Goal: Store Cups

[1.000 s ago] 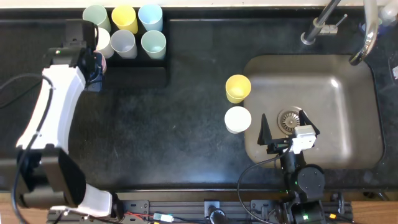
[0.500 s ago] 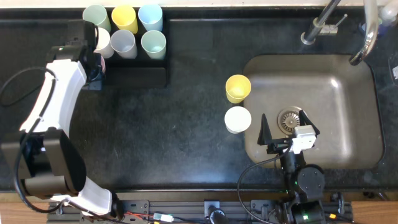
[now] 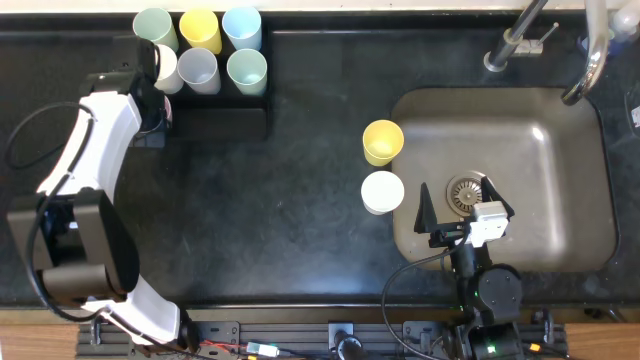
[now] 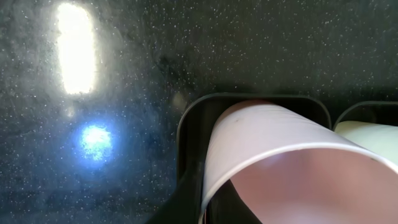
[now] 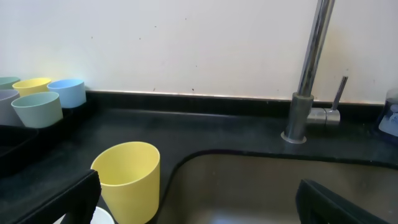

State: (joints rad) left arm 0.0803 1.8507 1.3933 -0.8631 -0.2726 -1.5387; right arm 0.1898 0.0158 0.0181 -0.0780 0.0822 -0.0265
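One pink cup [image 4: 280, 155] in left fingers [image 4: 173, 213]

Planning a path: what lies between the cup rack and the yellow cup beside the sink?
Only bare black countertop, as the top view shows.

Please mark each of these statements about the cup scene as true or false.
1. The yellow cup beside the sink stands upright with its mouth up. True.
2. The right gripper holds the white cup. False: its jaws are open and empty over the sink, and the white cup sits on the counter.
3. The pink cup is tilted over a slot of the black rack. True.
4. A cup lies in the sink. False: the basin shows no cup; the yellow and white cups are on the counter by its edge.
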